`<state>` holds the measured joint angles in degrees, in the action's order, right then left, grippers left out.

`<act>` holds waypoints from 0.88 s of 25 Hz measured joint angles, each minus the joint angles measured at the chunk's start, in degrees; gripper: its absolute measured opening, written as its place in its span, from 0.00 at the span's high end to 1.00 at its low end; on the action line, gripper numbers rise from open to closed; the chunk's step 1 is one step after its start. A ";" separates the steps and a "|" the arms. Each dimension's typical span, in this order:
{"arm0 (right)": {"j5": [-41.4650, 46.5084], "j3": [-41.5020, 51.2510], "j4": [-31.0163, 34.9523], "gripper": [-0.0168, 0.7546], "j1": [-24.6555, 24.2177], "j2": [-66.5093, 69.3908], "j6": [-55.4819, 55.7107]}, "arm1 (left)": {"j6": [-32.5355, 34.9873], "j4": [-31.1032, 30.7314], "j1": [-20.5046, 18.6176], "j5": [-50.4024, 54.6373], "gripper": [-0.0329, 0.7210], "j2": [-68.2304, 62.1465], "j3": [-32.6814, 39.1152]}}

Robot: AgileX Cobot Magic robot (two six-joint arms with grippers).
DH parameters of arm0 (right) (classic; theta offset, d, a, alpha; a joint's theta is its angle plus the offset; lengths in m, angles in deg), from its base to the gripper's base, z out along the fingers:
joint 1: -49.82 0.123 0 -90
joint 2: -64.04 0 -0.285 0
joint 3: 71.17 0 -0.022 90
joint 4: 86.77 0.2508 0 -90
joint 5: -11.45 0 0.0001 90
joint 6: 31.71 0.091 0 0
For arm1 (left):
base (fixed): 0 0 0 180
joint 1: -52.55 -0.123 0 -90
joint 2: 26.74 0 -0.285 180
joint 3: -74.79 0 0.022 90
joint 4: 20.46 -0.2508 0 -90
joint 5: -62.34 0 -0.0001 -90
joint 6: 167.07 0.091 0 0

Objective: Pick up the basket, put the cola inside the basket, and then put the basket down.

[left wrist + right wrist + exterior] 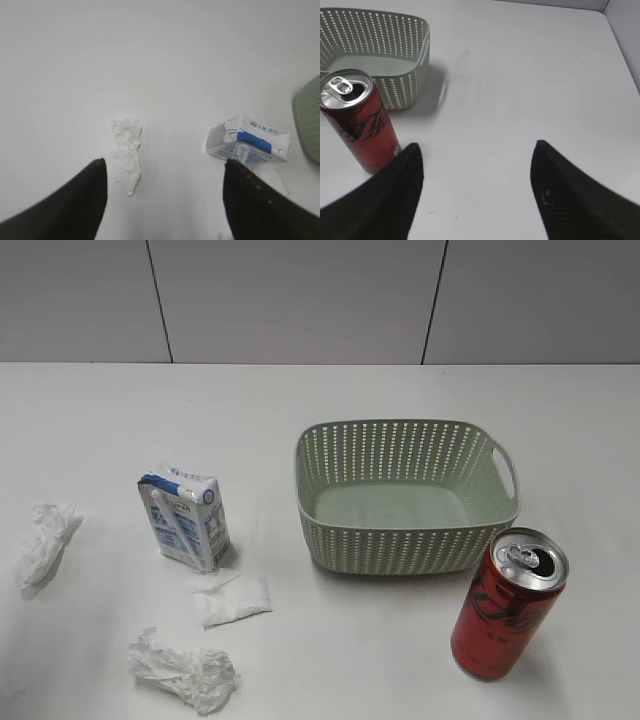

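Two grippers, both with jaws spread apart and holding nothing: I see my left gripper (165, 200) over bare table (320, 400) near a crumpled tissue (127, 155) and the milk carton (247, 143), my right gripper (477, 192) over open tabletop beside the cola (362, 125). The cola stands upright just off the basket (405, 497)'s front right corner, apart from it. The basket sits empty mid-table.

From each wrist camera only the jaws show. The left gripper (165, 200) has two matte black fingers (75, 207), broad at the base and tapering to blunt tips. The right gripper (477, 192) looks alike, its black fingers (572, 197) faintly textured, a few pale specks on one.
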<state>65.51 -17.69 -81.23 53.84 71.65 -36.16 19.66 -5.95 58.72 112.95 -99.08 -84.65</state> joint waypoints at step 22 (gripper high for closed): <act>-0.07 0.00 0.05 0.32 0.00 0.00 -0.05 | -21.15 -3.95 31.84 1.10 0.28 -44.12 -30.77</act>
<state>65.44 -17.69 -81.18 53.84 71.65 -36.21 -1.49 -9.90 90.57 114.05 -143.21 -115.43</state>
